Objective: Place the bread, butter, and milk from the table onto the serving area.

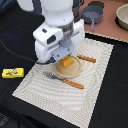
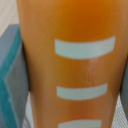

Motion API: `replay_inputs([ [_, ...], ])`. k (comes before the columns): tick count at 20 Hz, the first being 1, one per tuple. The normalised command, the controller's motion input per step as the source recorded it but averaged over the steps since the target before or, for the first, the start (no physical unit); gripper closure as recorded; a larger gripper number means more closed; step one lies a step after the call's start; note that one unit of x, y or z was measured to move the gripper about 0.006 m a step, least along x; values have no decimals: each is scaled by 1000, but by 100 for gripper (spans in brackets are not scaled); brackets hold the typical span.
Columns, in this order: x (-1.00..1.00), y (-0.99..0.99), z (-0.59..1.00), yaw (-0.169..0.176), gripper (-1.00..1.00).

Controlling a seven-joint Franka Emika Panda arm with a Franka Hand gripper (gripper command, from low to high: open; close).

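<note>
The bread [image 1: 68, 62], an orange loaf, is held above the round tan plate [image 1: 76, 72] on the striped serving area [image 1: 60, 92]. My gripper [image 1: 63, 55] is right over it. In the wrist view the bread [image 2: 75, 30] fills the picture, showing pale scored marks. My gripper [image 2: 67, 75] has its fingers [image 2: 10, 80] pressed against both sides of the loaf, so it is shut on it. The butter [image 1: 12, 72], a flat yellow packet, lies on the black table [image 1: 15, 35] at the exterior view's left, off the mat. The milk is out of view.
A fork [image 1: 55, 77] and a knife [image 1: 86, 58] with orange handles lie on the mat beside the plate. A grey pot [image 1: 93, 15] and a bowl [image 1: 122, 15] stand on the brownish-pink counter [image 1: 107, 27] behind. A black cable runs over the table.
</note>
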Motion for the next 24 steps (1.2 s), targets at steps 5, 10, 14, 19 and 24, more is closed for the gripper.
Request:
replay_inputs([
  [5,498,-6,13,-18,100],
  [10,797,35,309,-71,100],
  [14,776,0,219,-105,100],
  [19,499,-2,25,-38,-100],
  [24,301,5,30,0,-100],
])
